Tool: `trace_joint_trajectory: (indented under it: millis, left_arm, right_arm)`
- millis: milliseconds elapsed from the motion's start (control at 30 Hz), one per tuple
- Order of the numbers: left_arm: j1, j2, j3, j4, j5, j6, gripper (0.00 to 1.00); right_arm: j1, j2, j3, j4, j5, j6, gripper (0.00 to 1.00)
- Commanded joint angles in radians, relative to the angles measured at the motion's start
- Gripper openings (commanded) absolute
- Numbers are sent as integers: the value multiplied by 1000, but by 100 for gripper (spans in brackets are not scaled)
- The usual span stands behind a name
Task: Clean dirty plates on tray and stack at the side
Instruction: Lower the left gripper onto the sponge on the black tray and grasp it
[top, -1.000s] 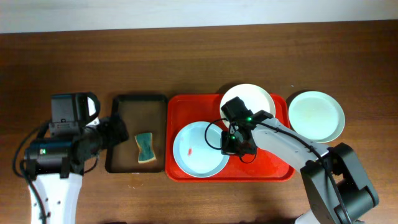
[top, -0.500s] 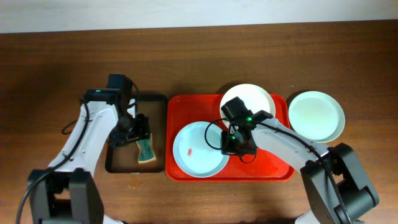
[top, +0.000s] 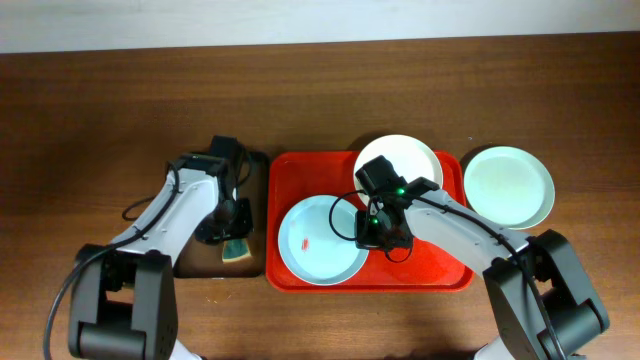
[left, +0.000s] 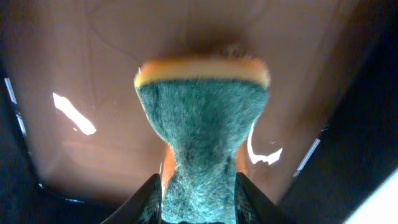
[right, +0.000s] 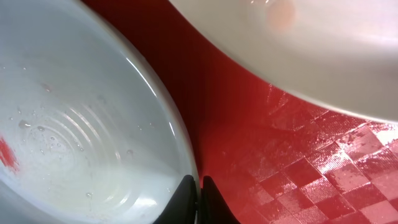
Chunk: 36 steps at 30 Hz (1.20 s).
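Observation:
The pale blue plate (top: 325, 262) with a small red smear lies at the front left of the red tray (top: 440, 268). The white plate (top: 405, 160) lies at the tray's back right. The pale mint green plate (top: 508, 187) sits on the table to the right of the tray. My right gripper (top: 370, 232) is shut on the blue plate's right rim; in the right wrist view, the jaws (right: 199, 186) pinch that rim (right: 74, 124) over the tray (right: 249, 143), with the white plate (right: 311, 43) beyond. My left gripper (top: 228, 225) (left: 200, 199) squeezes a green and orange sponge (left: 202, 124) (top: 237, 251).
The sponge lies in a black-rimmed brown tray (top: 256, 200) (left: 93, 74) just left of the red tray. Bare wooden table surrounds both trays. My left arm reaches in from the front left, my right arm from the front right.
My left arm has swung in from the far left over the brown tray and come down onto the sponge. The right arm and the plates have not moved.

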Motion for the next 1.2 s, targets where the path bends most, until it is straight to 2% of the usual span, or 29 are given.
trace_joint_trajectory:
  millis: [0, 200, 233, 267, 300, 467, 533, 600, 633, 733, 867, 1067, 1100, 1167]
  left_arm:
    - [-2, 6, -51, 57, -6, -15, 32]
    - [-2, 6, -107, 137, -4, -14, 29]
    - [-2, 6, -124, 167, -4, -14, 20]
    - [-2, 6, -127, 177, -4, -8, 2]
    - [-1, 5, -120, 174, -4, -2, 0]
    - [-1, -59, 39, 42, -46, 137, 0]
    - [-1, -103, 78, 4, -87, 137, 0]
    - [-1, -152, 86, -4, -87, 139, 0]
    - [-2, -173, 86, -1, -86, 180, 0]
    - [-1, -169, 69, 12, -51, 190, 0]
    - [-1, -159, -36, 123, -10, 193, 0]
    - [10, -159, -130, 195, -7, 132, 0]
    - [17, -159, -130, 194, -7, 132, 17]
    - [31, -159, -129, 196, -6, 132, 26]
  right_arm:
    - [5, 5, -9, -1, 9, 8, 6]
    - [5, 5, -9, -1, 9, 8, 5]
    - [5, 5, -9, -1, 9, 8, 5]
    - [5, 5, -9, -1, 9, 8, 5]
    - [5, 5, -9, -1, 9, 8, 6]
    - [6, 5, -9, -1, 9, 8, 4]
    - [5, 5, -9, -1, 2, 8, 5]
    - [6, 5, -9, -1, -6, 8, 29]
    - [5, 5, -9, 0, -6, 8, 33]
    - [6, 5, -9, -1, -6, 8, 32]
    - [5, 5, -9, 0, -6, 8, 32]
    - [5, 5, -9, -1, -6, 8, 32]
    - [5, 5, -9, -1, -6, 8, 32]
    - [5, 5, -9, -1, -6, 8, 32]
